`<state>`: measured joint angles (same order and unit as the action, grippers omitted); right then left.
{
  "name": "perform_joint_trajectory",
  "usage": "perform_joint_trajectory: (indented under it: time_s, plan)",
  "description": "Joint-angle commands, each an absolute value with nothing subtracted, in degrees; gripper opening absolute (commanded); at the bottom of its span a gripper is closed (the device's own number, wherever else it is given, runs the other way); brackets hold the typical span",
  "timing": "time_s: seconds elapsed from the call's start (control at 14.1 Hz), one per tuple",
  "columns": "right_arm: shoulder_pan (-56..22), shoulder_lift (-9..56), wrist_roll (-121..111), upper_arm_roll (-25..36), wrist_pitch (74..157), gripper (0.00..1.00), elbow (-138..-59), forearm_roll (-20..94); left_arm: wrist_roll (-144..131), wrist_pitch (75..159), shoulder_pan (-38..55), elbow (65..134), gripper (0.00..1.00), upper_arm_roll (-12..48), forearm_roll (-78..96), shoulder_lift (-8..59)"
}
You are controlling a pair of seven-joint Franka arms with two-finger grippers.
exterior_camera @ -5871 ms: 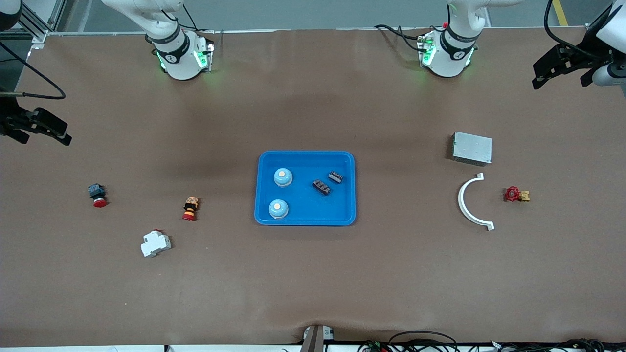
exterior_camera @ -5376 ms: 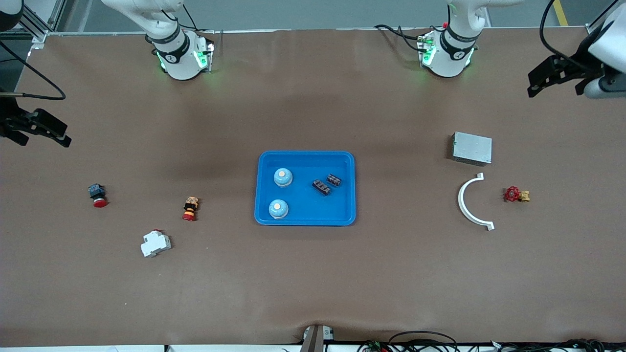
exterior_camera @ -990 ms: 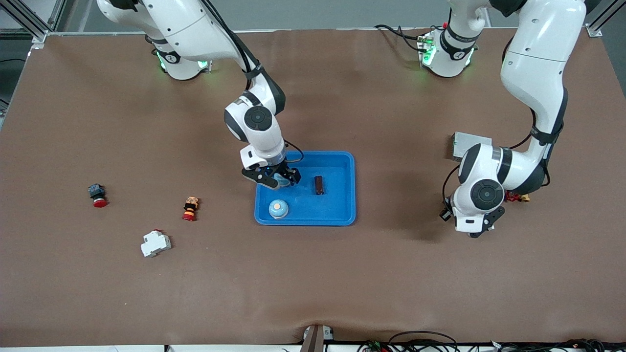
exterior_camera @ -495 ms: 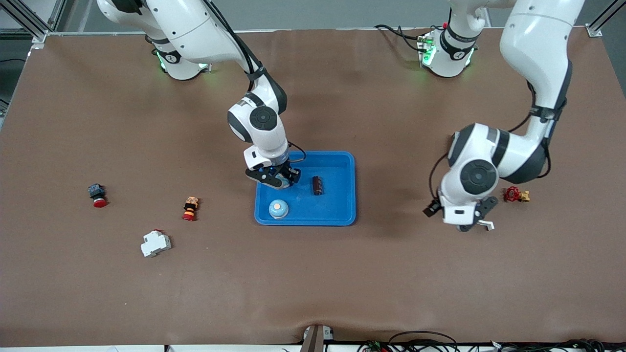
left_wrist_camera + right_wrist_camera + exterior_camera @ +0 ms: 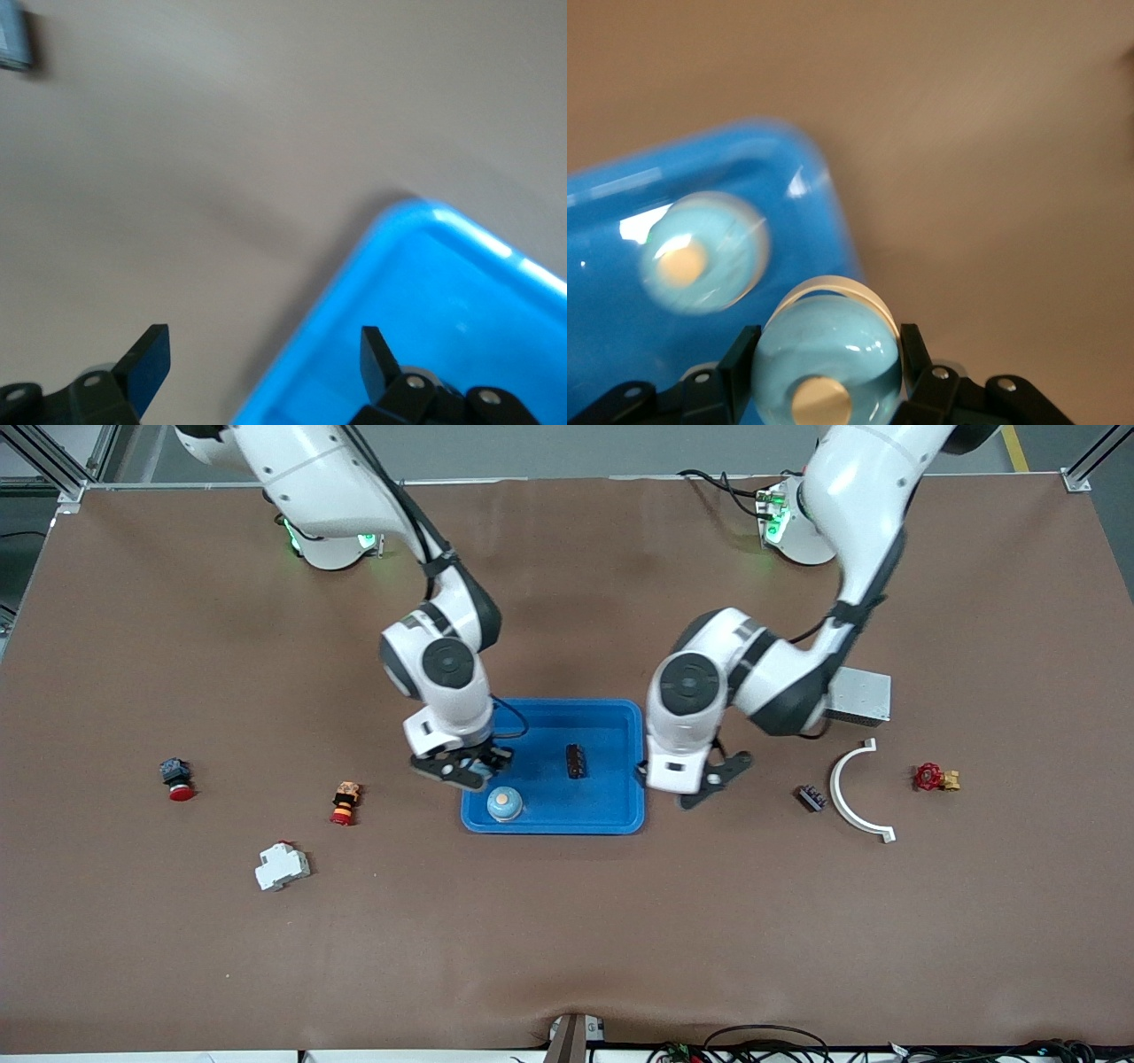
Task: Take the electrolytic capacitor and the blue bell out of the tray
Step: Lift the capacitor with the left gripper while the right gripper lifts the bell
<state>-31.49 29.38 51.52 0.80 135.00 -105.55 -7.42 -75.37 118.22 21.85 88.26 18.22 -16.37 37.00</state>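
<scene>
Over the tray's (image 5: 620,815) rim, right fingers (image 5: 917,350) clamp a bell (image 5: 828,359); left fingers (image 5: 146,363), spread empty, face the capacitor (image 5: 576,761).

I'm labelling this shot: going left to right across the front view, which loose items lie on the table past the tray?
Small dark capacitor → white curved bracket → red valve, toward the left arm's end of the table.

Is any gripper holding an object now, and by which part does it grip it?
The right gripper holds a blue bell by the sides of its dome, over the tray edge. The left gripper is open and empty.
</scene>
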Motion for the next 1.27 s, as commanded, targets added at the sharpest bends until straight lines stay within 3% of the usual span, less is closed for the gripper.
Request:
perform_joint_trajectory:
  time_s: [0.0,0.35,0.5,0.57,0.64,0.99,1.06,1.2]
  plan:
    - [-19.8,23.2,31.0,-0.3,129.9,0.00,-108.7,-8.0,-74.2,124.0,25.7,84.0,0.86,17.8,-20.2,42.5]
    - [-1.2,22.5,-6.5,-0.2,131.7,0.00,-108.9,-8.1,-67.7,131.0,30.7,84.0,0.81,17.8,-20.9,45.3]
    - [3.8,23.2,-15.0,-0.2,135.2,0.00,-108.8,-8.1,-67.4,131.6,31.6,84.1,0.71,17.8,-21.1,46.4]
    - [6.0,24.5,-17.9,-0.3,136.6,0.00,-108.5,-8.0,-67.8,131.6,31.9,84.4,0.63,17.8,-21.1,46.3]
    - [7.8,26.4,-20.9,-0.4,137.5,0.00,-107.2,-7.3,-68.4,131.6,31.9,84.5,0.62,17.8,-21.0,46.4]
    - [12.0,38.1,-36.2,-0.1,135.4,0.00,-93.5,4.4,-68.4,131.3,32.5,85.6,0.61,17.7,-20.8,47.2]
    - [12.7,40.3,-37.1,-0.1,133.6,0.00,-90.5,4.4,-67.9,131.3,32.3,86.1,0.52,17.7,-20.8,47.2]
    - [13.1,43.6,-37.6,-0.1,130.3,0.00,-85.6,3.5,-67.7,131.4,32.3,86.0,0.08,17.6,-20.9,47.7]
